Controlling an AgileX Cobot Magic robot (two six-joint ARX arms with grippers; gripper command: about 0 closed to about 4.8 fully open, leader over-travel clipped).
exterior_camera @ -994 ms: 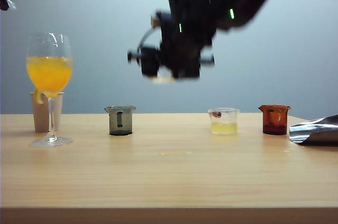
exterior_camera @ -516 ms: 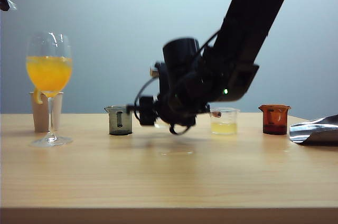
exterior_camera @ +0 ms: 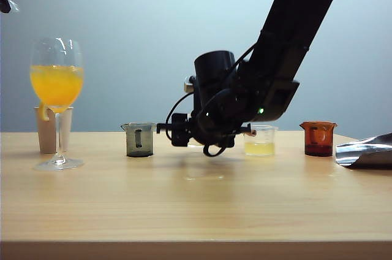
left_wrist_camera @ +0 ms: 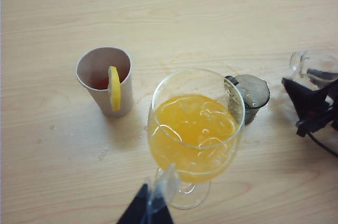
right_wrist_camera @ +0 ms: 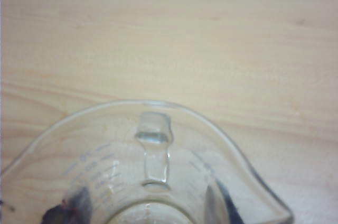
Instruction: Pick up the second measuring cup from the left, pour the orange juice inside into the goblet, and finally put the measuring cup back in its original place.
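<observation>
The goblet point(exterior_camera: 57, 88) stands at the far left of the table, its bowl about half full of orange juice point(left_wrist_camera: 190, 134). My right gripper point(exterior_camera: 205, 140) is down at table level between the grey cup and the pale yellow cup, shut on the clear measuring cup point(right_wrist_camera: 153, 171). That cup looks empty, and dark fingers point(right_wrist_camera: 222, 203) show through its glass on both sides. In the exterior view the arm hides most of it. The left wrist view shows the measuring cup point(left_wrist_camera: 311, 65) beside the grey cup. My left gripper point(left_wrist_camera: 147, 209) hangs above the goblet, its dark fingers together.
A smoky grey cup point(exterior_camera: 139, 140) stands left of the right gripper. Right of it are a clear cup of pale yellow liquid point(exterior_camera: 260, 140) and an amber cup point(exterior_camera: 318, 138). A paper cup with a lemon slice point(left_wrist_camera: 104, 78) sits behind the goblet. A silvery object point(exterior_camera: 366, 151) lies at the far right.
The right arm has come down from high above the table to table level with the clear cup in its grip, then shifted slightly right. Nothing else has moved.
</observation>
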